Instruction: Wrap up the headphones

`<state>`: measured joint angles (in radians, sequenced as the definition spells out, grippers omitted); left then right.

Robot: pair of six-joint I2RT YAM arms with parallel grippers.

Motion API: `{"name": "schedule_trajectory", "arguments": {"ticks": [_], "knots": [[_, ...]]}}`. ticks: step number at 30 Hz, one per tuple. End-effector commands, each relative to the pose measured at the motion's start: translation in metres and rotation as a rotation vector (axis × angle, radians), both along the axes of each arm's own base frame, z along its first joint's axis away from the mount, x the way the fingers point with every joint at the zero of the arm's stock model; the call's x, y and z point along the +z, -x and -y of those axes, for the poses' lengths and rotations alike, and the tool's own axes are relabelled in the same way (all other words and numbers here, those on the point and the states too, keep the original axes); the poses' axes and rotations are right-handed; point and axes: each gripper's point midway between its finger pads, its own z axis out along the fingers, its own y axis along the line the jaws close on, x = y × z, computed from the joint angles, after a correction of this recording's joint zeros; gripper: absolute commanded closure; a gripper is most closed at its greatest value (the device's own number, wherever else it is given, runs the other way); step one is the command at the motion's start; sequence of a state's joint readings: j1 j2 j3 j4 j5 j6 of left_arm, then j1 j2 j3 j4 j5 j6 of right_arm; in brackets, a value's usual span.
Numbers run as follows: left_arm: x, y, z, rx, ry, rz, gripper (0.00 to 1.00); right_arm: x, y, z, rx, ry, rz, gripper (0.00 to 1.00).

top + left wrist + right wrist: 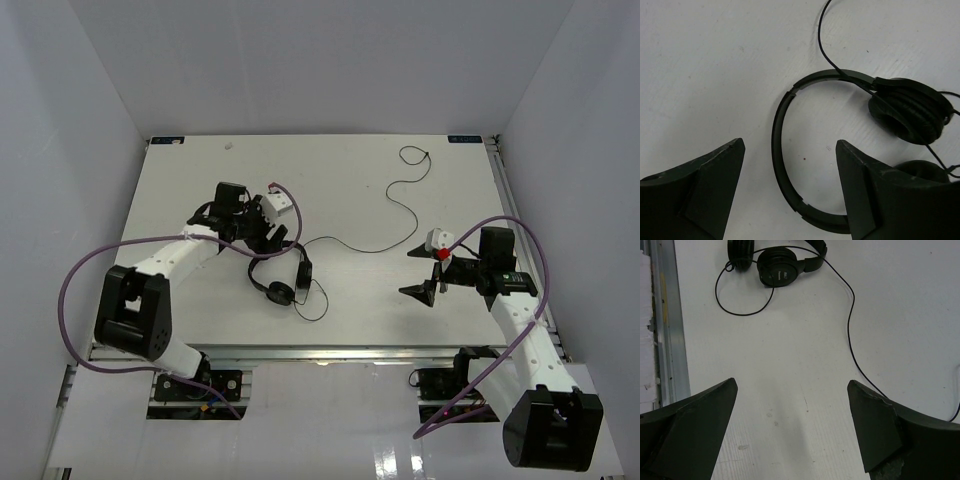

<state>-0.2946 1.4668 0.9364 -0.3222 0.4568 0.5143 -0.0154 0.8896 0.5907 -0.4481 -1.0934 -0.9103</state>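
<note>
The headphones (281,292) lie flat on the desk, left of the middle and toward the near edge. Their cord (854,300) runs to the far right corner. The left claw (790,144) is wide open over the headband and grips nothing. The right claw (791,384), near the right edge, is wide open and empty too.

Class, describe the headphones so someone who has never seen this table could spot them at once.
On the white table, look left of centre, beneath the open left claw. There lie the headphones: black, a thin curved headband joining two round padded cups, trailing a thin black cord to the right, unlike the thick purple cables on the arms.
</note>
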Motion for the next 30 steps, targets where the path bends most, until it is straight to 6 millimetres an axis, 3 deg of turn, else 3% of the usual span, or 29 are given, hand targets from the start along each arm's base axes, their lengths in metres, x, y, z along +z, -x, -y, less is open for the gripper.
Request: {"name": "schedule_trajectory", "arguments": {"ticks": [1,2,3,6,8,14,20,24,28,30], "knots": [[-0.01,-0.013,0.011,-0.178,-0.054,0.016,0.18,0.009,0.003,-0.005,0.047,-0.027,0.033,0.02],[-0.023,-0.014,0.012,-0.195,-0.064,-0.022,0.21,0.008,0.002,-0.004,0.042,-0.025,0.028,0.02],[-0.02,-0.018,0.012,-0.197,-0.064,-0.008,0.23,0.008,0.002,-0.004,0.039,-0.022,0.028,0.02],[-0.044,-0.028,0.013,-0.217,-0.094,-0.052,0.27,0.009,0.004,-0.004,0.043,-0.025,0.035,0.02],[-0.045,-0.035,0.013,-0.226,-0.117,-0.053,0.3,0.008,0.005,-0.004,0.04,-0.025,0.031,0.02],[-0.071,-0.027,0.009,-0.248,-0.195,-0.124,0.39,0.01,0.003,-0.004,0.039,-0.028,0.026,0.02],[-0.091,-0.022,0.002,-0.231,-0.246,-0.204,0.65,0.011,0.004,-0.005,0.041,-0.033,0.023,0.02],[-0.103,-0.014,-0.001,-0.22,-0.267,-0.248,0.73,0.011,0.004,-0.005,0.038,-0.032,0.025,0.03],[-0.102,-0.014,-0.002,-0.19,-0.267,-0.26,0.96,0.012,0.004,-0.004,0.037,-0.031,0.026,0.03],[-0.095,-0.015,0.0,-0.161,-0.249,-0.254,1.0,0.012,0.004,-0.004,0.035,-0.03,0.026,0.02]]}}
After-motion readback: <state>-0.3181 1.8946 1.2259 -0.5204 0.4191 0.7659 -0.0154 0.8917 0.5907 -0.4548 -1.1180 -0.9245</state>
